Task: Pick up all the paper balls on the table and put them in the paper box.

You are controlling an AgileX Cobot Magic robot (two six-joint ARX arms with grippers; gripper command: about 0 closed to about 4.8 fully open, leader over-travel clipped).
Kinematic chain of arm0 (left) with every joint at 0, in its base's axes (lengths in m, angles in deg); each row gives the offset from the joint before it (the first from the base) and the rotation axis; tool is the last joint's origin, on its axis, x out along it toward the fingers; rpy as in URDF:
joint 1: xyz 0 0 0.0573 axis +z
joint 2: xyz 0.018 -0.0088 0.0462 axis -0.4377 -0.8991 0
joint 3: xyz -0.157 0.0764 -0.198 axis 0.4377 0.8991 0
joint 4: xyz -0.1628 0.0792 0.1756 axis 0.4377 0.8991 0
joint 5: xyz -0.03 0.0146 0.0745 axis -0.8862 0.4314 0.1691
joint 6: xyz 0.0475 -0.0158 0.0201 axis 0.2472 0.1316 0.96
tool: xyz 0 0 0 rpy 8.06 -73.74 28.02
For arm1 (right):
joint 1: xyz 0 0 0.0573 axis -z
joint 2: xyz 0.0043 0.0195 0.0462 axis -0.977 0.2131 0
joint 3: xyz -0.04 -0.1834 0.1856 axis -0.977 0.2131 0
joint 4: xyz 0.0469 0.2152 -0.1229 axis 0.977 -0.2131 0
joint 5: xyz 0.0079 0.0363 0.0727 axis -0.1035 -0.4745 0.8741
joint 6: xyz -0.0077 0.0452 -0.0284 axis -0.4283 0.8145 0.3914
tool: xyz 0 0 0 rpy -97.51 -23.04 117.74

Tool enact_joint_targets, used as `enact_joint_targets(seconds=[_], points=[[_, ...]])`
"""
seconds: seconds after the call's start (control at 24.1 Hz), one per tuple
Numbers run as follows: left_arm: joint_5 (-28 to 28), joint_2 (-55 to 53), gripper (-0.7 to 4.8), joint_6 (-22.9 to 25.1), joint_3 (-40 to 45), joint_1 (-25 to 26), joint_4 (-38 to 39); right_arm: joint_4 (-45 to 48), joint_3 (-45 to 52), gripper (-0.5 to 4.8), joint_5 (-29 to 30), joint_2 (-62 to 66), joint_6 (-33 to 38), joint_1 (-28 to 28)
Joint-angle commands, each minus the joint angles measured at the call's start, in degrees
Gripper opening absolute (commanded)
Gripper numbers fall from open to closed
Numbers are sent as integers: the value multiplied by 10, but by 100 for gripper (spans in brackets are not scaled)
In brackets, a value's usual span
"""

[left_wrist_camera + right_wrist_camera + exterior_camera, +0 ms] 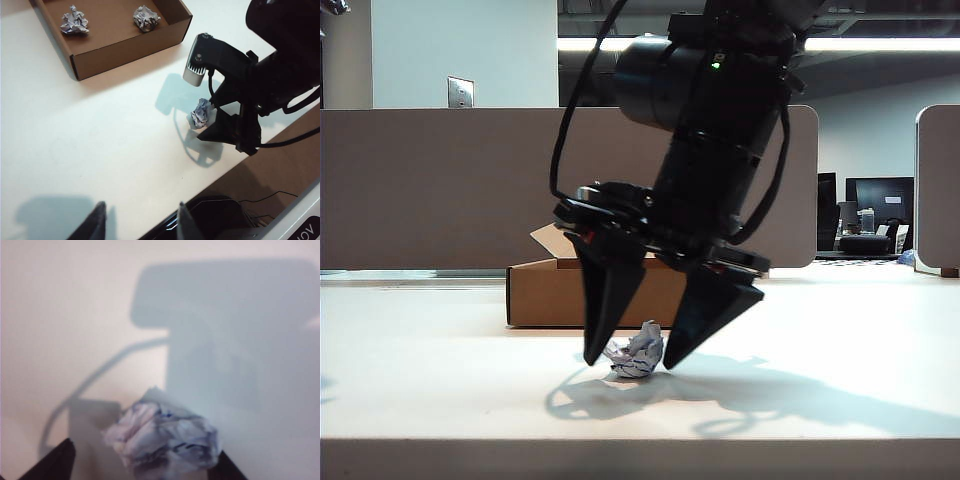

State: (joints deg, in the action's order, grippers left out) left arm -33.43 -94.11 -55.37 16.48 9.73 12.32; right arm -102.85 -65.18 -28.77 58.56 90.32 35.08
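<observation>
- The right gripper (pixel 628 362) points down at the white table (pixel 840 340) near its front edge, with its two black fingers (pixel 605 295) spread wide.
- One crumpled paper ball (pixel 638 352) lies on the table between those fingers; the fingertips stand on either side of it, and the jaws are open, not clamped on it.
- In the right wrist view the same ball (pixel 162 437) fills the gap between the two dark fingertips (pixel 55 460), resting on the tabletop in the arm's shadow.
- The paper box (pixel 545 292), a low brown cardboard carton with one flap raised, sits on the table behind the gripper, farther from the front edge.
- The left wrist view shows two more paper balls inside the box (pixel 125 42): one (pixel 74 22) and another (pixel 146 18), apart from each other on its floor.
- The left gripper (pixel 140 225) hangs above the table well away from the box, its fingers parted with nothing between them.
</observation>
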Motion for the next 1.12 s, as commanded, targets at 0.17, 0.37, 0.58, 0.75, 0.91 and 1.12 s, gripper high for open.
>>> enact_joint_targets(seconds=[0.17,0.37,0.58,0.75,0.91,1.12], points=[[0,1,174,0,0,0,-2,37,-4,288,-30,-3,14,0],[0,1,174,0,0,0,-2,38,-4,134,-32,-2,13,3],[0,1,174,0,0,0,-2,46,-4,70,-36,-3,-1,3],[0,1,174,-1,0,0,-40,50,-47,71,-38,-6,-17,11],[2,0,174,-21,0,0,-129,47,-141,71,-41,-6,-41,27],[26,0,175,-26,0,0,-175,78,-235,71,-81,4,-59,73]])
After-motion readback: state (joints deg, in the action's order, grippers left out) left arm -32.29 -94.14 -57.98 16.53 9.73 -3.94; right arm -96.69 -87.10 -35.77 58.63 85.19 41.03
